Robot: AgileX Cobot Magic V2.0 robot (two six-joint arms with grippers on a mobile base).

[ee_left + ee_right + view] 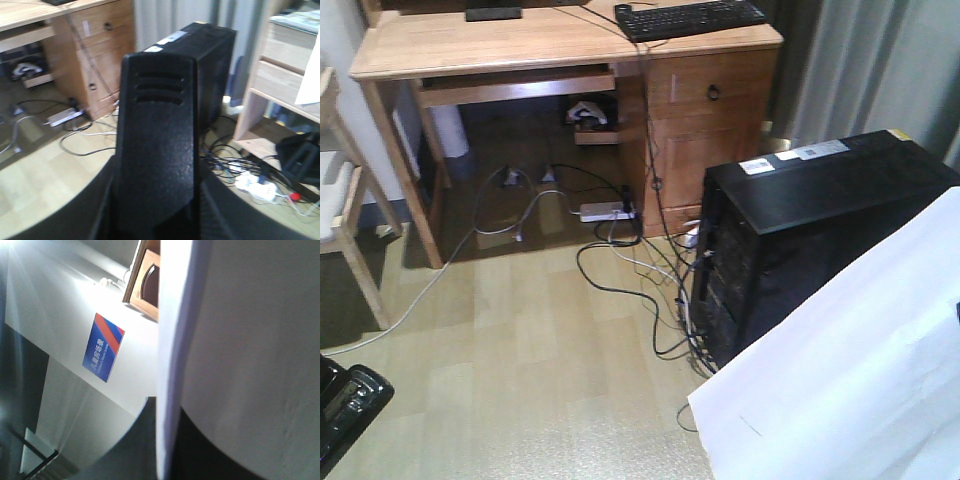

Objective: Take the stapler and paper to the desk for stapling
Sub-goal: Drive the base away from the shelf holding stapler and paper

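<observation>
Paper (850, 370) beside the PC tower (800, 230) looks thin, floppy; we'd pinch an edge. Pincers' state: both closed.

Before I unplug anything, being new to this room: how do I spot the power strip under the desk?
Find the wooden desk at the back. On the floor beneath it, just left of its drawer cabinet, lies the power strip. It is a pale flat bar among dark cables.

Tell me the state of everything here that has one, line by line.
paper: lifted in the air, not yet on the desk
desk drawer: shut
keyboard: flat on the desk
computer tower: upright on the floor
power strip: on the floor, cable plugged in
</observation>
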